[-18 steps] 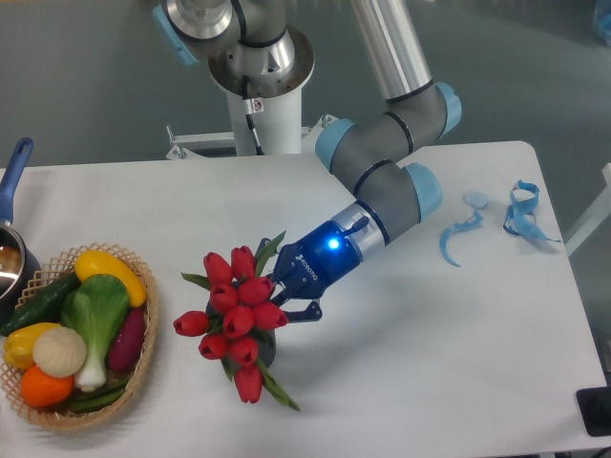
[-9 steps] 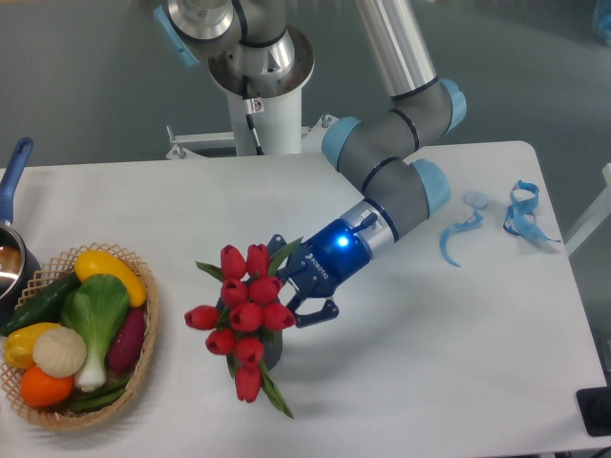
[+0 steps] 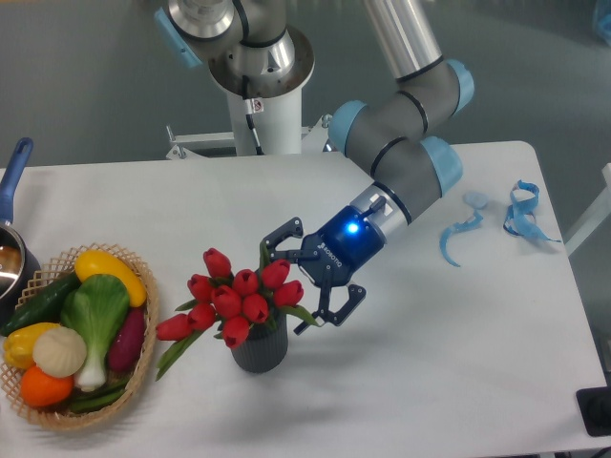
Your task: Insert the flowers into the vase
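Flowers (image 3: pixel 234 303) sit in the vase (image 3: pixel 259 348), stems down in its mouth, heads leaning left toward the basket (image 3: pixel 143 358) of toy vegetables. Gripper (image 3: pixel 307 280) is just right of the blooms, jaws spread wide and holding nothing. Vase stands upright on the table (image 3: pixel 458 363), near the middle.

The white rectangular table (image 3: pixel 410 382) is carrying a small dark grey ribbed vase (image 3: pixel 260 349) near its centre. At nine o'clock from it, a woven wicker basket (image 3: pixel 143 358) is sitting by the left edge, with a blue-handled pot (image 3: pixel 13 181) lying at its eleven o'clock. Light blue curled ribbon scraps (image 3: pixel 520 212) are lying towards two o'clock, well apart.
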